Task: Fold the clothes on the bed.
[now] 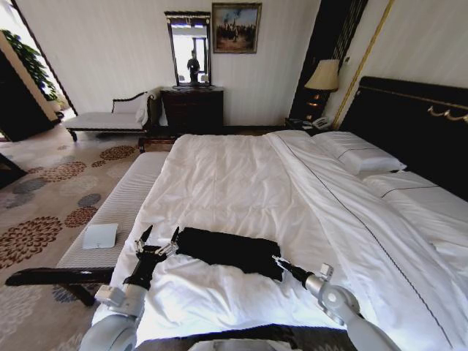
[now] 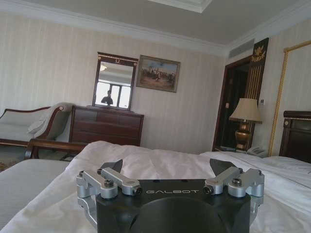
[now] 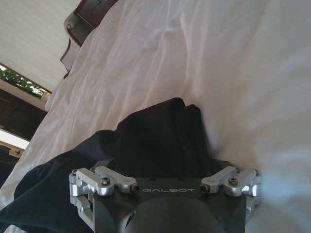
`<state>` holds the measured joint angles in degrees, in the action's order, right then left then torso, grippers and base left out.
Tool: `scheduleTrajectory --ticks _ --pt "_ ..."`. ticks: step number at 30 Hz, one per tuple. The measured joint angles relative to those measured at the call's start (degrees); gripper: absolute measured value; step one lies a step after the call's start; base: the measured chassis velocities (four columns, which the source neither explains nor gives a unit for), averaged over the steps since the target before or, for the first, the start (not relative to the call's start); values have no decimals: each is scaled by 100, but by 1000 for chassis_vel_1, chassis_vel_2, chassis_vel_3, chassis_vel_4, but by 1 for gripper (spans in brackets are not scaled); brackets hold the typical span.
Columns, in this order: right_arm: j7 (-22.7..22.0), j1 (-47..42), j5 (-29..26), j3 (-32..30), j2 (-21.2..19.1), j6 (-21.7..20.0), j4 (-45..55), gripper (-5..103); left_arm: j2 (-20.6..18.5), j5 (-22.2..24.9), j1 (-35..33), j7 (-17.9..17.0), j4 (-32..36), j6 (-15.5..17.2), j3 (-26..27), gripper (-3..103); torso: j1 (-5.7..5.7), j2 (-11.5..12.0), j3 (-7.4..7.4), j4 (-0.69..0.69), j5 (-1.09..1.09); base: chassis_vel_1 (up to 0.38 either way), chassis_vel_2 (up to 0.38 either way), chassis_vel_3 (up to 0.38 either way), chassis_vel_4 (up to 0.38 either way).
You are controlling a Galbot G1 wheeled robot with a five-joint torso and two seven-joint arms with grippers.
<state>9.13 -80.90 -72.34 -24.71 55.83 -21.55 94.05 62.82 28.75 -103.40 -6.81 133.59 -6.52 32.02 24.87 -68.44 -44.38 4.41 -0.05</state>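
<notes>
Head looks down the bed; wrists sit low over it.

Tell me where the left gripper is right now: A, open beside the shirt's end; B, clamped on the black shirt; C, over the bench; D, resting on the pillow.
A: the left gripper has its fingers spread, next to the end of the black shirt on the bed.

White-sheeted bed carries folded black T-shirt near foot edge, pillows by dark headboard.
</notes>
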Motion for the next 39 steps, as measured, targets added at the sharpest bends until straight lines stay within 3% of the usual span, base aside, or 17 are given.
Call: scheduleTrajectory --ticks 5,8,12,14,18,20,22,23,24,28,31,39 --pt "8 59 12 52 70 -29 -10 97 2 -2 -3 0 -2 -1 0 100 0 0 0 -1 0 0 0 0 0" --pt "8 72 52 89 116 -35 -10 88 3 -3 -4 0 -3 -2 0 100 0 0 0 0 0 0 0 0 0" --pt "4 81 110 138 182 -36 -13 66 4 -5 -6 0 -5 -4 0 100 0 0 0 0 1 0 0 0 0" --pt "3 81 117 147 189 -36 -14 66 4 -5 -6 0 -5 -5 0 100 0 0 0 -1 1 0 0 0 0" --pt "-2 83 162 172 214 -14 -16 44 5 -7 -8 0 -6 -6 0 100 0 0 0 0 1 0 0 0 0" --pt "-4 84 164 173 218 -9 -16 44 5 -8 -8 0 -7 -6 0 100 0 0 0 -1 1 0 0 0 0" --pt "-12 88 168 173 239 9 -16 33 5 -9 -8 0 -8 -7 0 100 -1 0 0 -1 1 0 0 0 0" --pt "-14 88 168 173 244 13 -16 33 5 -9 -8 0 -8 -8 0 100 -1 0 1 -1 1 0 0 0 0" --pt "-22 89 172 173 262 21 -12 22 5 -9 -8 0 -9 -8 0 100 -1 0 1 -1 1 0 0 0 0" --pt "-34 85 197 164 298 41 8 12 5 -9 -8 1 -10 -9 0 100 -1 0 1 -1 1 0 0 0 0" --pt "-41 68 208 151 301 54 39 6 5 -10 -9 1 -10 -10 0 100 -1 0 1 -1 0 0 0 0 0" --pt "-181 18 220 43 275 114 251 6 6 -10 -9 3 -10 -12 0 100 -1 0 1 -1 1 0 0 0 0"
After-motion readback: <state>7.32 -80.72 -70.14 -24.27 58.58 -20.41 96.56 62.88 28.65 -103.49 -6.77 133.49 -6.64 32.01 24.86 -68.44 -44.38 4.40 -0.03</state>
